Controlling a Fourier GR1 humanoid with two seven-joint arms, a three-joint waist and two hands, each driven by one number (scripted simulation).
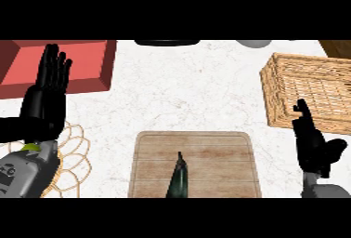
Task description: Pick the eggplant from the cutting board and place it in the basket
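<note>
Eggplant [179, 179] is seen untouched on the cutting board [212, 148], well apart from the basket [277, 100]. Left robot hand [44, 104] and right robot hand [315, 144] are held open and empty; the whole task is judged still to be done.

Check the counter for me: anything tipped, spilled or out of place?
Nothing stands out: the eggplant lies on the cutting board, and the basket sits upright at the right.

One head view, set above the near edge of the tabletop [185, 88], facing steeply down and away from the robot, close in, tabletop filling the frame
</note>
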